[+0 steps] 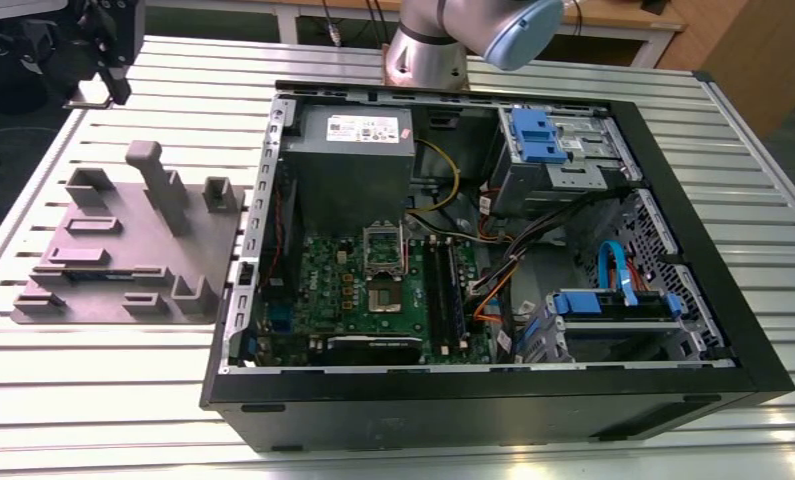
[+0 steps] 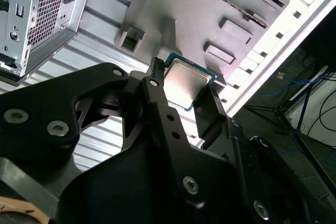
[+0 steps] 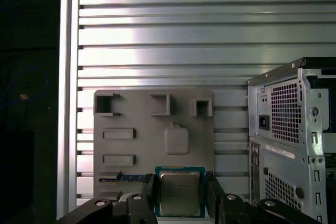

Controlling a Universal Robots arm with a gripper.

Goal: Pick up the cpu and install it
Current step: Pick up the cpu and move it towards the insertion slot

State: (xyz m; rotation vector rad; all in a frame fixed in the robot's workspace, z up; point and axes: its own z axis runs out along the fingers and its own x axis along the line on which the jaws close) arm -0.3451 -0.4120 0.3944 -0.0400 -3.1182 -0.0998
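**Gripper and load.** The gripper [image 3: 180,184] is closed to the width of the cpu [image 3: 179,195]. Its 2 black fingers [image 3: 149,192] press on 2 opposite edges of the chip. The other 2 edges and the shiny metal top are left bare in both wrist views, and in the second wrist view the chip [image 2: 189,77] sits at the fingertips of the gripper [image 2: 185,82].

**Position.** The cpu appears to be held clear of the grey fixture plate [image 3: 136,145], high above the table. The plate lies flat on the slatted aluminium table [image 3: 157,35]. Just beside it is the open computer case [image 1: 504,400], where the motherboard socket [image 1: 385,265] stands uncovered.

**Handling, as judged.**
- **Weight and stiffness:** The chip is likely light, thin and stiff, so a modest squeeze should be enough.
- **Slip:** The smooth metal top and narrow rim offer little friction, and a skewed grip could let the chip pivot or slip.
- **Fragility:** The underside is not visible. It presumably carries delicate contacts and should not be touched.
- **Where to hold:** The 2 opposite side edges, as gripped here, look like the sound place to hold it, with the chip kept level between the fingers.
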